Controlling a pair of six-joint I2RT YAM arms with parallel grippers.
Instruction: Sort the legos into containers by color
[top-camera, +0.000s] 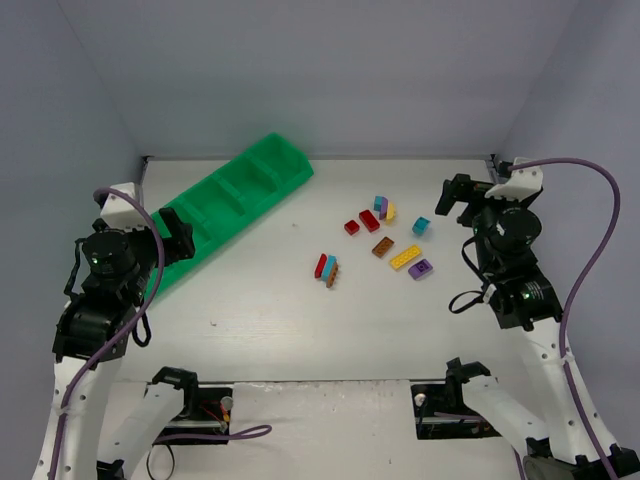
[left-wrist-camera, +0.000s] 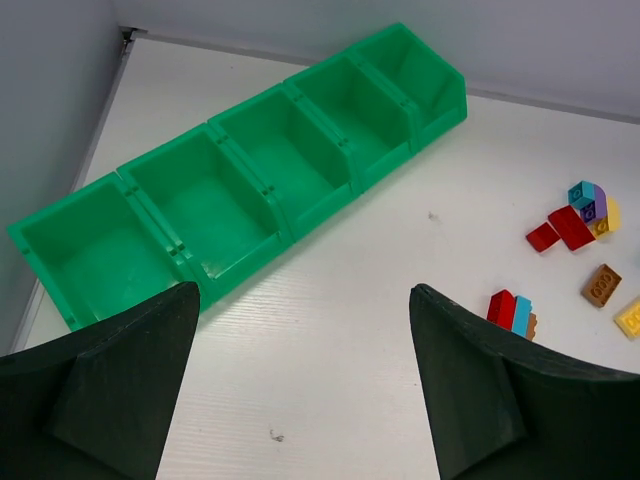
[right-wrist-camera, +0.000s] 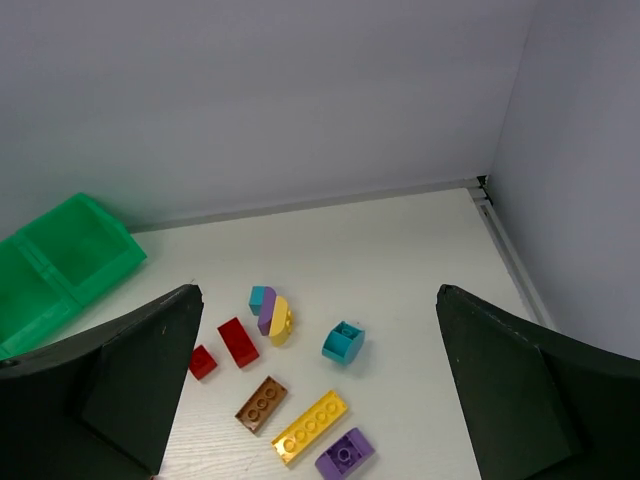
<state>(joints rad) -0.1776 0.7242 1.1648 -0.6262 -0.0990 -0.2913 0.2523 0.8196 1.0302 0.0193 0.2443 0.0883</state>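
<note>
The left fingers (left-wrist-camera: 130, 380) and right fingers (right-wrist-camera: 120, 380) gape, empty. The legos (top-camera: 369, 221) lie loose on the table (top-camera: 260, 310), apart from the bare containers (left-wrist-camera: 292, 225). Sorting looks unstarted; next, descend onto one brick.

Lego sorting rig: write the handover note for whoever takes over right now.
Left tool: open, empty, above the table near the left end of the tray.
Right tool: open, empty, looking down at the brick cluster.
Tray: far left of the table, five compartments, all empty.
Bricks, all loose on the table right of the tray: red-teal-brown stack, small red brick, larger red brick, teal-purple-yellow stack, teal brick, brown brick, yellow brick, purple brick.
Done: nothing sorted.
Left: every brick; the two stacks likely need splitting first.
</note>
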